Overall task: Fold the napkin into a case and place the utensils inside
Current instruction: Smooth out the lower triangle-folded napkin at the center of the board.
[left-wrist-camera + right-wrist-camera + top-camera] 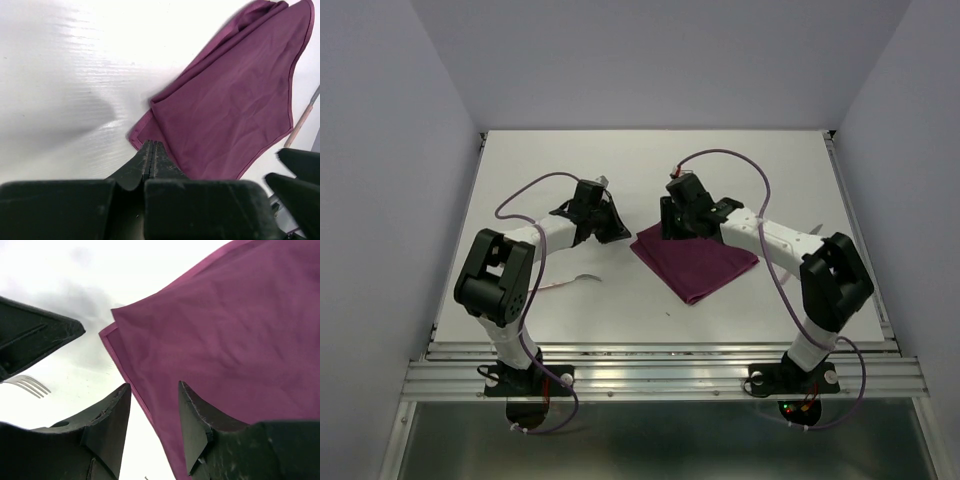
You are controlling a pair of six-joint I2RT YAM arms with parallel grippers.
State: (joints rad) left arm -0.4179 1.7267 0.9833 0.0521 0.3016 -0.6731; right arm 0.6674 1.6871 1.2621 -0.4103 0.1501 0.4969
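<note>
The burgundy napkin [697, 263] lies folded flat as a diamond on the white table; it also shows in the left wrist view [235, 105] and the right wrist view [235, 335]. My left gripper [151, 145] is shut and empty, its tips just off the napkin's left corner [616, 230]. My right gripper [154, 385] is open, its jaws hovering above the napkin near that corner [673, 230]. A fork [582, 279] lies left of the napkin, its tines in the right wrist view [30, 385]. A pink-handled utensil [299, 126] lies right of the napkin.
The table [650, 160] is white, with purple-grey walls on three sides and a metal rail along the near edge [660, 372]. Both arms' purple cables loop above the surface.
</note>
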